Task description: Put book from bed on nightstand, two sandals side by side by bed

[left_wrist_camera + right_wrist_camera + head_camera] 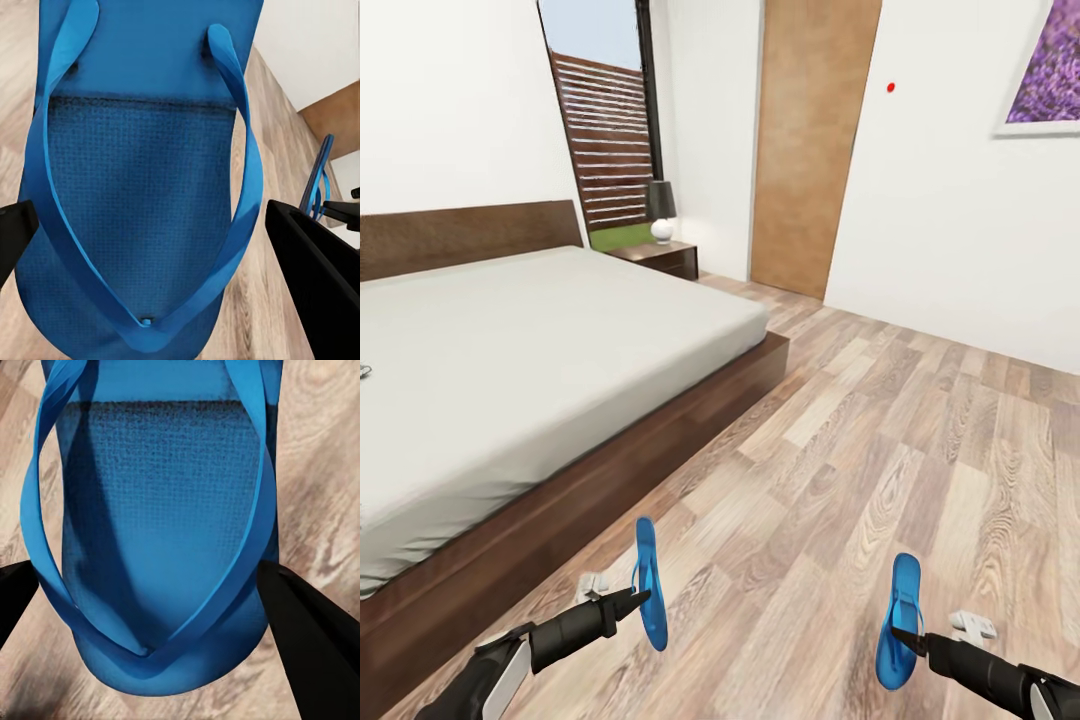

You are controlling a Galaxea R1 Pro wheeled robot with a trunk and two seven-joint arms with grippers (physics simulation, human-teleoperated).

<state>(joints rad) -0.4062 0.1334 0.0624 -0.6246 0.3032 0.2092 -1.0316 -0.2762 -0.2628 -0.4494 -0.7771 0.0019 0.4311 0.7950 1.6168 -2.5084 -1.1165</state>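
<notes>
Both sandals are bright blue with blue straps, held on edge above the wood floor. In the head view my left gripper (pixel 637 599) is shut on one sandal (pixel 648 585) close to the bed frame; my right gripper (pixel 898 634) is shut on the other sandal (pixel 900 620), further right. In the left wrist view that gripper (pixel 150 225) clamps its sandal (pixel 142 187) between black fingers (pixel 315 277), with the other sandal (pixel 319 180) beyond. My right gripper (pixel 150 585) grips its sandal (pixel 165 525) likewise. The bed (pixel 540 340) lies left; a nightstand (pixel 672 263) stands by its far corner. The book is out of view.
A black-shaded lamp (pixel 661 210) stands on the nightstand. A tan door (pixel 810 140) and a window (pixel 610 130) are at the back, and a purple picture (pixel 1050 70) hangs on the right wall. Bare wood floor (pixel 880 420) stretches right of the bed.
</notes>
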